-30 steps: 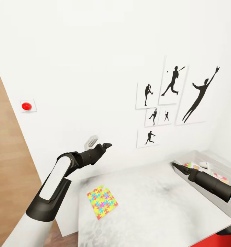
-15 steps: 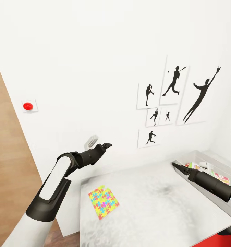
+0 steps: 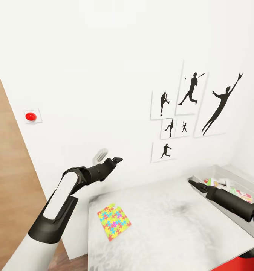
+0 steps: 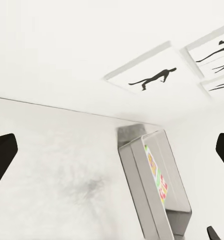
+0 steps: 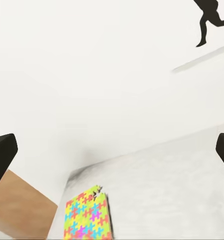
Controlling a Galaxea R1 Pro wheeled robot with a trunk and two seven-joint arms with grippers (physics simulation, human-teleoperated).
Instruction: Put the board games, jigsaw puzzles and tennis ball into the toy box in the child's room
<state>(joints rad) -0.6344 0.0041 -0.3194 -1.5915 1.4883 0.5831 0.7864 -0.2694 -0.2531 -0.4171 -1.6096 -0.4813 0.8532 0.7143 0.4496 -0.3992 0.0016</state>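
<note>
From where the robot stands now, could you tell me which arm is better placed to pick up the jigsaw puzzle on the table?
Probably the left. The left gripper hangs open near the jigsaw puzzle at the table's left end, while the right gripper sits by the toy box on the far side.

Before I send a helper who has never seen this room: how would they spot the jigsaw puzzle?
Find the pale grey table under the wall's black sports pictures. Near its left end, far from the grey toy box, lies a thin flat jigsaw puzzle. It is the table's one square of bright interlocking pieces.
</note>
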